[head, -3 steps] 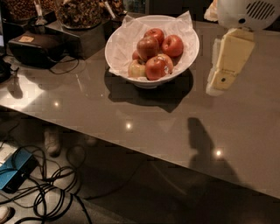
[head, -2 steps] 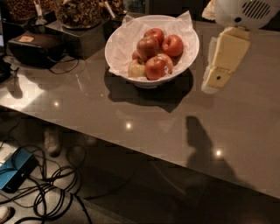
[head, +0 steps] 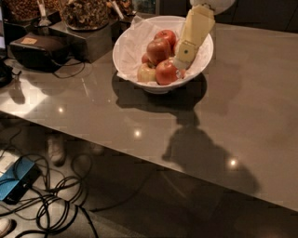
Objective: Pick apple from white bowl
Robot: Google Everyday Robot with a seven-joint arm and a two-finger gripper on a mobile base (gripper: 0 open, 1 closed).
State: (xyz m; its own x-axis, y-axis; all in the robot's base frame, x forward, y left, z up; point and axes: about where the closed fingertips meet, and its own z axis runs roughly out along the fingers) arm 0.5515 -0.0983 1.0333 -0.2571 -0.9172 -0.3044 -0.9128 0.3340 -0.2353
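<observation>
The white bowl (head: 130,46), lined with crumpled white paper, stands on the grey table (head: 251,116) at the back centre. It holds several apples. The dull brownish-red apple (head: 158,50) lies in the middle of the pile. A glossy red apple (head: 166,36) is behind it, another red one (head: 165,73) is in front, and a yellow-green one (head: 146,73) is at the front left. My cream-coloured gripper (head: 182,58) reaches down from the upper right into the bowl's right half. Its tip is just right of the dull apple and hides part of the pile.
A dark box with a cable (head: 35,49) sits at the table's back left. Containers of dried snacks (head: 86,14) stand behind the bowl's left side. Cables (head: 56,204) and a blue device (head: 16,181) lie on the floor below the table's front edge.
My gripper has moved left, from beside the bowl's right rim to over the apples inside it. The bowl and apples have not moved.
</observation>
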